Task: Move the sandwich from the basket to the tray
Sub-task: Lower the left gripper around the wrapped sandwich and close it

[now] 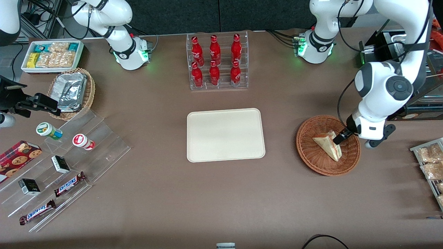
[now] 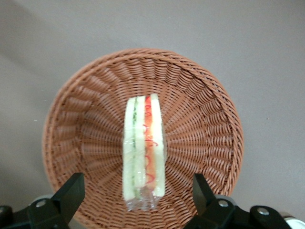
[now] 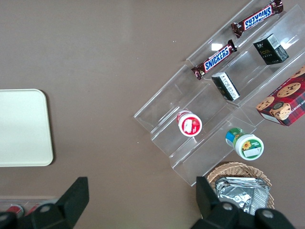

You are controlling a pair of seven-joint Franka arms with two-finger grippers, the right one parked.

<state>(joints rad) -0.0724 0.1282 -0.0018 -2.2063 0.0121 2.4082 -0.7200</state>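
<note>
The sandwich [image 1: 327,145] [image 2: 144,148] is a clear-wrapped wedge of pale bread with red-orange and green filling. It stands on edge in the middle of the reddish-brown wicker basket [image 1: 306,152] [image 2: 209,129]. My left gripper [image 1: 341,137] [image 2: 136,193] hangs well above the basket, open. Its two black fingers [image 2: 71,191] stand wide apart on either side of the sandwich's wrapped end and do not touch it. The cream tray [image 1: 225,135] lies flat beside the basket, toward the parked arm's end, with nothing on it.
An acrylic rack of red bottles [image 1: 216,62] stands farther from the front camera than the tray. A wire rack of snack bags [image 1: 431,166] sits at the working arm's end. A stepped acrylic shelf [image 1: 69,162], a tan foil-packet basket [image 1: 90,92] and a white snack box [image 1: 52,55] lie toward the parked arm's end.
</note>
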